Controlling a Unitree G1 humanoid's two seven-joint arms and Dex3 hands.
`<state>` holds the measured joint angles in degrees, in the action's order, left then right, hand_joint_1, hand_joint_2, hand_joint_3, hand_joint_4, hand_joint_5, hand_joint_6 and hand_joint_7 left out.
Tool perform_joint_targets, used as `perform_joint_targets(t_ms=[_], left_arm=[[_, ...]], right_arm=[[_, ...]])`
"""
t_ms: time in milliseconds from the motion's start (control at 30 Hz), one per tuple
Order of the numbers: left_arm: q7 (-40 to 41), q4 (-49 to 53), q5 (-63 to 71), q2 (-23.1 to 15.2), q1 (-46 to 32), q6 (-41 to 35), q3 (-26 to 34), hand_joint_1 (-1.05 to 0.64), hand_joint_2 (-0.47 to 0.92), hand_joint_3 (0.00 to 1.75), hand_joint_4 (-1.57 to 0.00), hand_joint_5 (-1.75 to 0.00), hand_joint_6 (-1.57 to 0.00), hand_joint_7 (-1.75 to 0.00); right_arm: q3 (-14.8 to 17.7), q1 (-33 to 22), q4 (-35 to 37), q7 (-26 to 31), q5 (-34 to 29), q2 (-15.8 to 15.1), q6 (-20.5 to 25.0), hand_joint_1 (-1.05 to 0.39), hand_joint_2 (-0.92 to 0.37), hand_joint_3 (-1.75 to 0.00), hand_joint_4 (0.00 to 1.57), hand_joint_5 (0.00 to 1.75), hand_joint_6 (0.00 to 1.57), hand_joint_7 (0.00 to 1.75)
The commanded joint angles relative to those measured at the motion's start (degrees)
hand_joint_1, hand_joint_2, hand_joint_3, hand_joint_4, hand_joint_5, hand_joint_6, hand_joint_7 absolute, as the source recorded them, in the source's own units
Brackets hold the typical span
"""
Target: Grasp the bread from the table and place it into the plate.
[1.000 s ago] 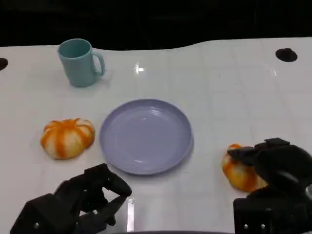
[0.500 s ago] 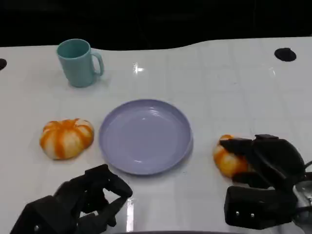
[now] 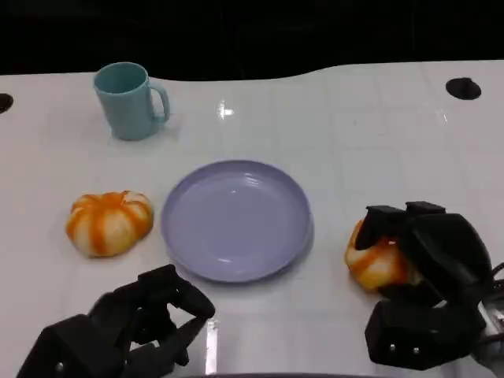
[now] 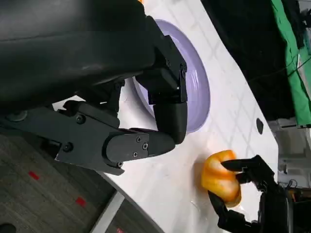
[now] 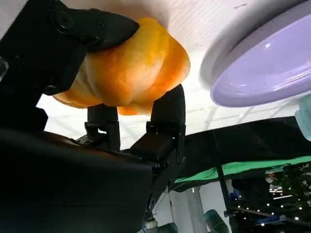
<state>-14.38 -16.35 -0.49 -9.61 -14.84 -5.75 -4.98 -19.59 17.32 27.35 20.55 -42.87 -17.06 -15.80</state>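
Lobed orange bread [image 3: 376, 262] is clasped by the right hand [image 3: 421, 260].
The smooth round lavender plate [image 3: 236, 220] lies at its 9 o'clock; the left hand [image 3: 150, 315] is curled on nothing.

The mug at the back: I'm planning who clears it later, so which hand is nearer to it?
Left. The left hand sits at the near edge below the mug; the right hand grips bread across the table.
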Motion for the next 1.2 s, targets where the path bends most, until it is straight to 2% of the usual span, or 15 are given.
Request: perform_joint_targets(t_ms=[33,333,500,633,767,967,1100,1200], left_arm=[[0.5,0.1,0.4,-0.3,-0.1,0.5,0.2,-0.39,0.92,0.46,-0.64,-1.75,-0.6,-1.32],[0.5,0.0,0.4,-0.2,-0.1,0.3,0.1,-0.37,0.92,0.47,-0.63,-1.75,-0.59,-1.33],[0.5,-0.1,0.5,-0.3,-0.2,0.4,0.0,-0.38,0.92,0.46,-0.63,-1.75,-0.59,-1.33],[0.6,-0.2,0.4,-0.1,-0.3,0.1,0.0,-0.37,0.92,0.46,-0.64,-1.75,-0.59,-1.33],[0.7,-0.2,0.7,0.0,-0.3,0.0,-0.2,-0.39,0.92,0.46,-0.62,-1.75,-0.59,-1.33],[0.8,0.1,0.8,0.1,-0.4,0.5,-0.2,-0.38,0.92,0.47,-0.65,-1.75,-0.59,-1.33],[0.6,0.3,0.8,-0.2,-0.4,1.0,-0.1,-0.38,0.92,0.47,-0.64,-1.75,-0.59,-1.33],[0.5,0.8,0.7,-0.3,-0.3,1.5,0.1,-0.38,0.92,0.48,-0.65,-1.75,-0.59,-1.33]], right_arm=[[1.6,0.9,-3.3,0.4,2.8,0.7,-0.6,-0.06,-0.27,-1.32,0.98,1.75,0.75,1.73],[2.4,1.5,-7.1,-1.2,5.4,1.6,-2.2,-0.04,-0.26,-1.37,0.98,1.75,0.78,1.64],[2.0,2.7,-7.5,-1.9,7.5,3.6,-4.1,-0.02,-0.23,-1.41,1.0,1.75,0.84,1.59],[1.6,4.5,-7.0,-3.4,8.7,5.4,-5.2,-0.03,-0.22,-1.43,1.0,1.75,0.83,1.62],[0.7,7.7,-3.8,-3.5,8.3,7.6,-5.9,-0.03,-0.2,-1.42,1.0,1.75,0.8,1.68],[-0.3,12.2,1.9,-4.9,9.0,11.0,-5.9,-0.05,-0.24,-1.41,0.97,1.75,0.8,1.61],[-1.2,16.0,7.7,-5.5,9.7,13.4,-7.1,-0.04,-0.27,-1.38,0.97,1.75,0.73,1.72],[-1.8,18.8,12.5,-5.0,9.7,15.5,-7.9,-0.05,-0.29,-1.35,0.97,1.75,0.71,1.74]])
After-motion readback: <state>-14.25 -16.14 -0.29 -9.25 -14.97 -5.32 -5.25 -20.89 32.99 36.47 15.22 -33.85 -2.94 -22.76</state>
